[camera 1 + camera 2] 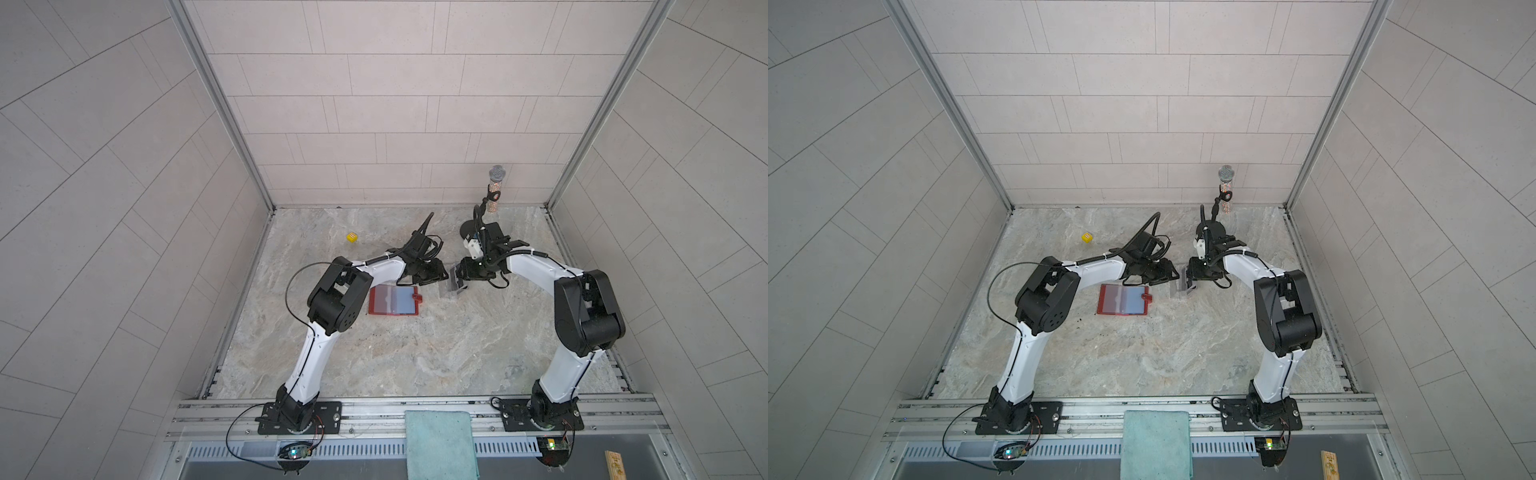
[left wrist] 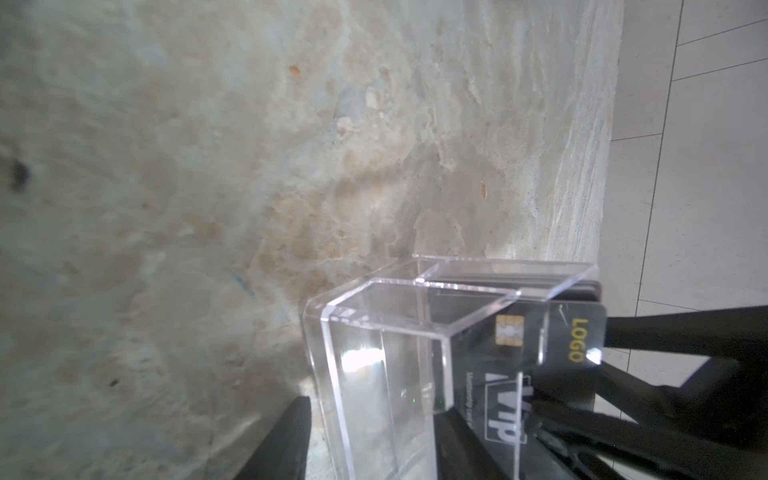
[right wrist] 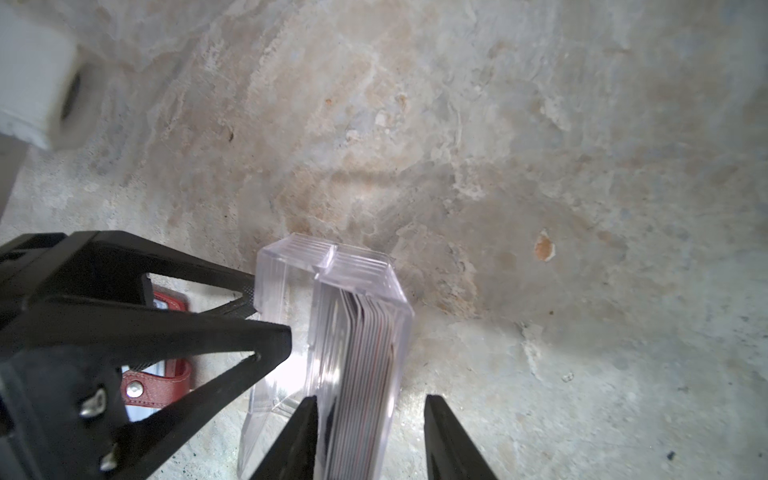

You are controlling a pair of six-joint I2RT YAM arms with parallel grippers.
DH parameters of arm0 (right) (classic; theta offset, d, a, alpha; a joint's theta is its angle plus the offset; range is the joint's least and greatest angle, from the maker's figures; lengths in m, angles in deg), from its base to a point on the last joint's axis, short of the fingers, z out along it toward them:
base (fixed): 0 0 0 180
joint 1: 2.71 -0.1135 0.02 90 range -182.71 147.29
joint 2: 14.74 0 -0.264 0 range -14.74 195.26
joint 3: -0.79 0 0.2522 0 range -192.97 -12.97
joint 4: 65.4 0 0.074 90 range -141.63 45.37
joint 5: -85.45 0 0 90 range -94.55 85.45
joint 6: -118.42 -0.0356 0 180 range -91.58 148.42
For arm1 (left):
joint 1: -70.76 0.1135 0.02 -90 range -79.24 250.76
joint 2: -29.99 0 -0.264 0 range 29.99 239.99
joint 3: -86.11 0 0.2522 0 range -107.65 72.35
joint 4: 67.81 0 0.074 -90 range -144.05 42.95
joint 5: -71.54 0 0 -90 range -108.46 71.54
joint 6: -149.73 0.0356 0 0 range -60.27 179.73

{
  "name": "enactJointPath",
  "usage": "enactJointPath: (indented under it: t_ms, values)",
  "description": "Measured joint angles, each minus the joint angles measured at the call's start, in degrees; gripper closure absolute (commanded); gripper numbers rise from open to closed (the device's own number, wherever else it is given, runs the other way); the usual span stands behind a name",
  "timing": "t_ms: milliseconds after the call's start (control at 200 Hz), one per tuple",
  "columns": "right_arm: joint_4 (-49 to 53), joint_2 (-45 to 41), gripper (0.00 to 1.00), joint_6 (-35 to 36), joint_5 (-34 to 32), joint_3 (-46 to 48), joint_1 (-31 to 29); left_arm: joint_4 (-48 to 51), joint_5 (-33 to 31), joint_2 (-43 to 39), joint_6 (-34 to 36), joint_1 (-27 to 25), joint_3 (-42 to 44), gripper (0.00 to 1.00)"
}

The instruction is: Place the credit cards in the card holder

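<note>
The credit cards (image 3: 365,353) sit upright in the acrylic stand (image 3: 328,266) near the open card holder (image 1: 392,300); the left gripper (image 2: 374,409), spread, seemingly steadies the stand while the right gripper (image 3: 370,399), spread, straddles the stack to pluck one.

Black credit card (image 2: 573,328) — gold "LOGO", white "VIP", smaller line beside it unreadable

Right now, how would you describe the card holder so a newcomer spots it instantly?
On the marble table, look near the middle, left of the clear stand. The card holder lies flat and open there. It is the only red thing on it, with a snap tab.
</note>
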Motion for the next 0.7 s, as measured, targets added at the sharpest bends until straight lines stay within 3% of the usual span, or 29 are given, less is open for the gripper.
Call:
enactJointPath:
  t_ms: [701]
  values:
    - [4.7,2.1,0.58,0.4,-9.0,-4.7,-3.3,-2.3,-1.8,-0.2,-0.2,-0.1,1.4,0.52]
